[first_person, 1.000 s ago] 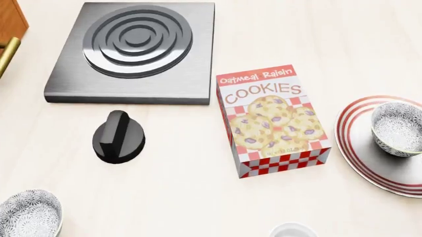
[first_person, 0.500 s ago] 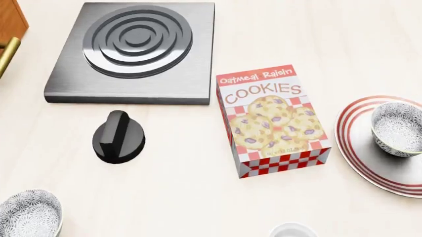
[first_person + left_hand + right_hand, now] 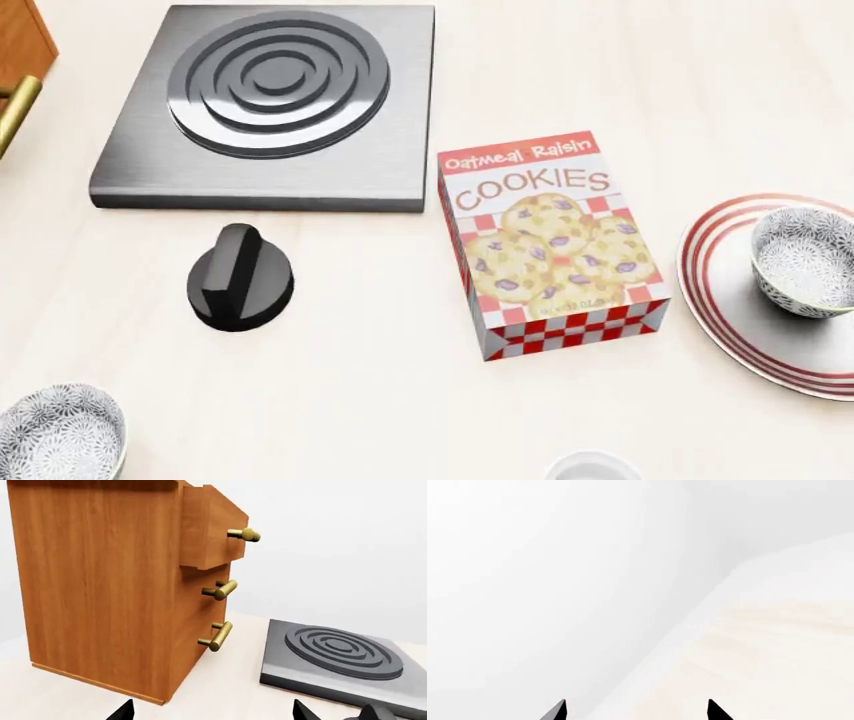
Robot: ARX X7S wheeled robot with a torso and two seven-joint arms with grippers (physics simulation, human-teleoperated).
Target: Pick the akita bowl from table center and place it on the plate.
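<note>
An akita bowl with a grey-and-white mottled pattern stands upright on the red-ringed white plate at the right edge of the head view. A second bowl of the same pattern sits on the table at the front left corner. Neither arm shows in the head view. In the left wrist view my left gripper is open, its dark fingertips far apart over bare tabletop with nothing between them. My right gripper is also open and empty, facing a pale table edge and white background.
An oatmeal raisin cookies box lies mid-table beside the plate. A black knob sits left of it, and a grey burner plate lies behind. A wooden drawer cabinet stands at the far left. A white cup rim shows at the front edge.
</note>
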